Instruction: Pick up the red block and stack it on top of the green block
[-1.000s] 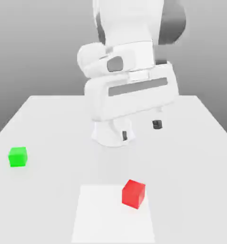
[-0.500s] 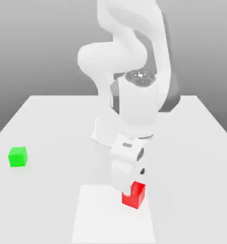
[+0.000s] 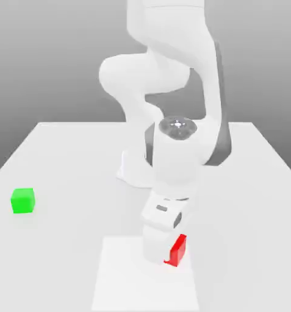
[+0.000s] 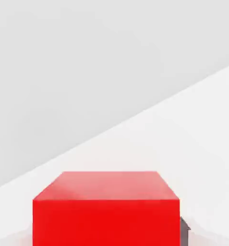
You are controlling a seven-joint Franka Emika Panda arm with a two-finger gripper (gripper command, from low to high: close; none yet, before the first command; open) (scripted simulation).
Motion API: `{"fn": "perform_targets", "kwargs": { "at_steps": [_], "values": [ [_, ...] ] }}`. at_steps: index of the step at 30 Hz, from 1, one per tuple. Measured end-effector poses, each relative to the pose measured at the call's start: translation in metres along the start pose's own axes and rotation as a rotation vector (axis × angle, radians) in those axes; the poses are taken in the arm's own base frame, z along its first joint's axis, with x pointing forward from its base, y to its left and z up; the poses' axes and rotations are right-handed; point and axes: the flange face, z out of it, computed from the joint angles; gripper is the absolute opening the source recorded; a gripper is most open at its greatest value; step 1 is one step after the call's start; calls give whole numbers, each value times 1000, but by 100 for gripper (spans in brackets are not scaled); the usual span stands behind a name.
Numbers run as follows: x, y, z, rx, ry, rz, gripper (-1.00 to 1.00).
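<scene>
red block (image 4: 105,211), plain matte cube, uniformly bright

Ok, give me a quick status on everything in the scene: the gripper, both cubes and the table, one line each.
Gripper: lowered to the table, shut on the small matte red cube.
Small matte red cube: between the fingers, on the paler square patch, not visibly lifted.
Small matte green cube: sitting free on the table at the exterior view's left, nothing stacked on it.
White table: bears both cubes, far apart.
</scene>
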Motion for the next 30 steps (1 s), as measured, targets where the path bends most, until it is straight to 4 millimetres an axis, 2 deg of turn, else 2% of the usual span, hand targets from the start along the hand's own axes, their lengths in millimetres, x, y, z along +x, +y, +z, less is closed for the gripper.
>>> {"fn": "perform_targets", "kwargs": {
  "at_steps": [7,12,16,22,26,30],
  "values": [
    [3,1,-37,-1,4,-1,-100],
    [-3,2,-55,2,-4,11,-100],
    [-20,76,-65,3,-2,219,-100],
    [-64,164,-76,3,3,492,-100],
    [-107,217,-83,3,3,678,-100],
    [-163,262,-88,1,3,875,-100]
  ]
}}
